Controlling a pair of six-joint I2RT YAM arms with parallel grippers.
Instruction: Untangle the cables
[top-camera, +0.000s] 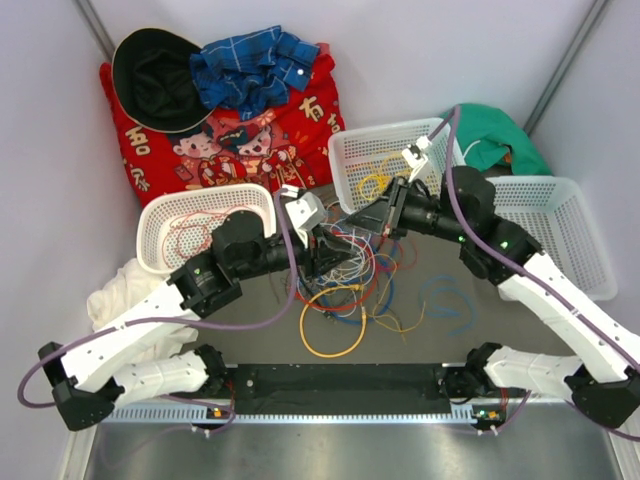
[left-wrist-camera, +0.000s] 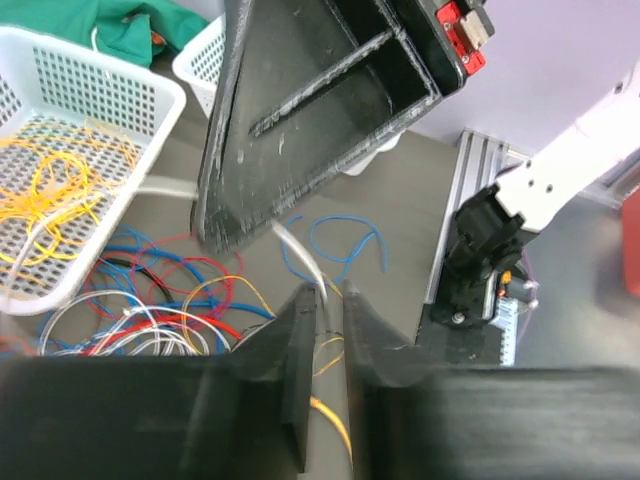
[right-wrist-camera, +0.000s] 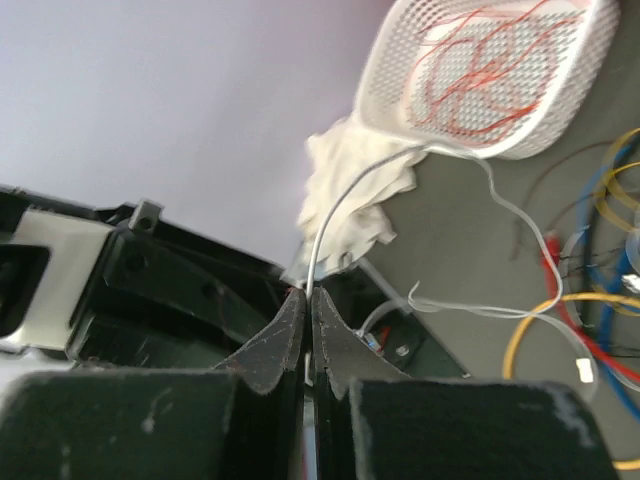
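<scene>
The cables (top-camera: 352, 268) lie in a many-coloured tangle mid-table (top-camera: 260, 330) between the arms, with a yellow loop (top-camera: 333, 322) at its near edge. From the tangle a grey-white cable (right-wrist-camera: 340, 205) runs into the right gripper (right-wrist-camera: 308, 296) — its jaws are pressed tight on it. The left gripper (left-wrist-camera: 322, 292) shows a narrow slit with a pale wire (left-wrist-camera: 298, 252) between the tips; whether it pinches, we cannot tell. A white mesh basket (top-camera: 200, 191) holds red cables (top-camera: 190, 235) — a second basket (top-camera: 385, 129) holds yellow cables (top-camera: 375, 183).

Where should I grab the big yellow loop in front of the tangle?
Grip the yellow loop on its near arc, coming straight down from above. It lies flat on the table and that arc looks bare, while its far side runs into the red and blue cables of the tangle.
</scene>
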